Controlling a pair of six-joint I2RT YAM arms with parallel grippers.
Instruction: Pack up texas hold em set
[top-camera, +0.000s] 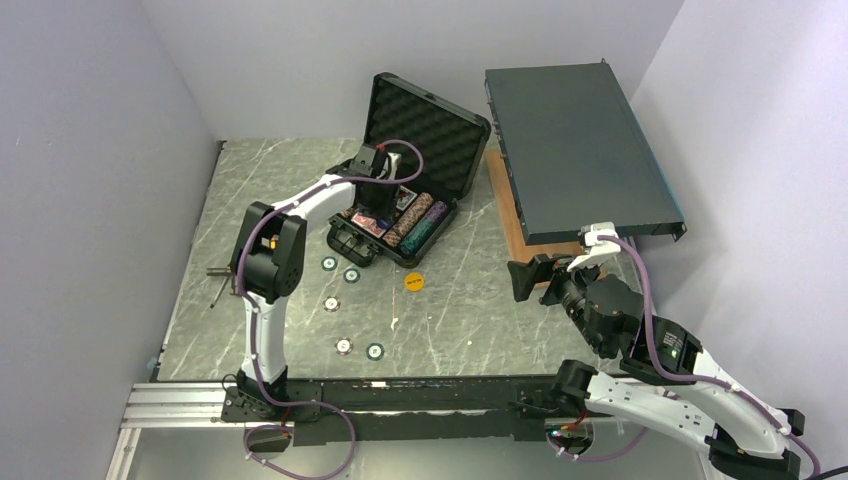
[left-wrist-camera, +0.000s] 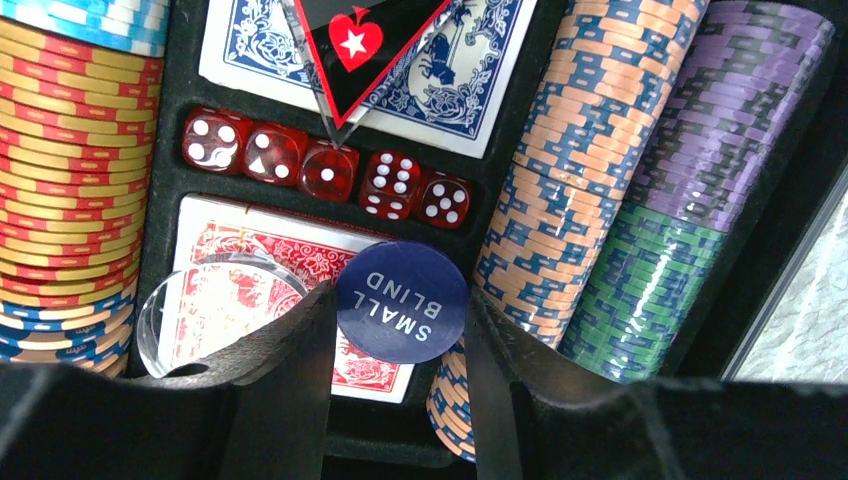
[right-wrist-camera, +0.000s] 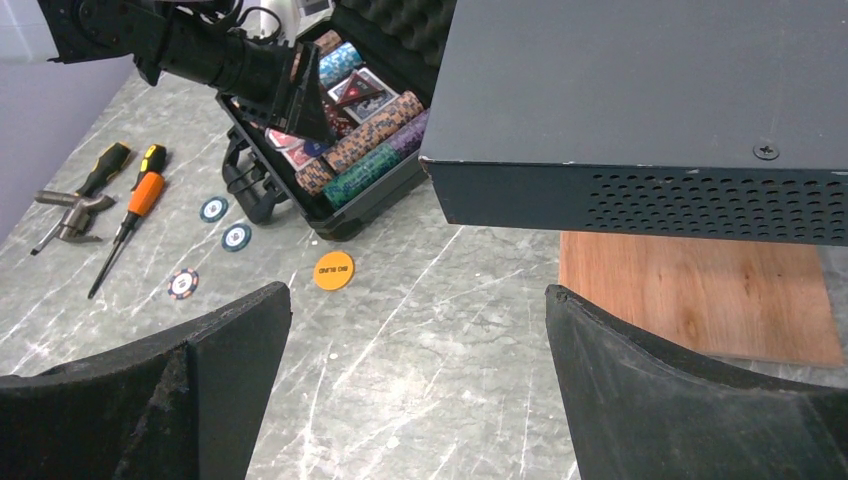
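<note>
Since the left gripper (left-wrist-camera: 398, 322) has its fingers part-closed on the edges of the blue SMALL BLIND button (left-wrist-camera: 402, 292), with the button's printed face turned to the wrist camera and its lettering upside down there, I judge the step in hand to be lowering that button into the case. It hangs over the red card deck (left-wrist-camera: 250, 262), beside a clear round disc (left-wrist-camera: 190, 300) lying on the same deck. Just beyond are five red dice (left-wrist-camera: 327, 170) in a row, the blue card deck (left-wrist-camera: 470, 90) with the red triangle (left-wrist-camera: 365, 40) on top, and full chip rows (left-wrist-camera: 560, 180) on both sides, so most of the set looks packed. Outside the black case (top-camera: 342, 243), five loose poker chips (top-camera: 331, 303) and an orange button (top-camera: 415, 281) lie on the table (top-camera: 460, 320), and the foam-lined lid (top-camera: 425, 125) stands open. These, and closing the lid, appear to be what is left. The case sits askew to the table edges, its handle facing near-left toward the left arm's base and its lid raised on the far-right side. Its long axis seems to follow the hinge, far-left to near-right, with the chip rows lying across it. The right gripper (right-wrist-camera: 418, 292) hovers wide and empty over bare table, beside the dark grey metal box (right-wrist-camera: 640, 80).
</note>
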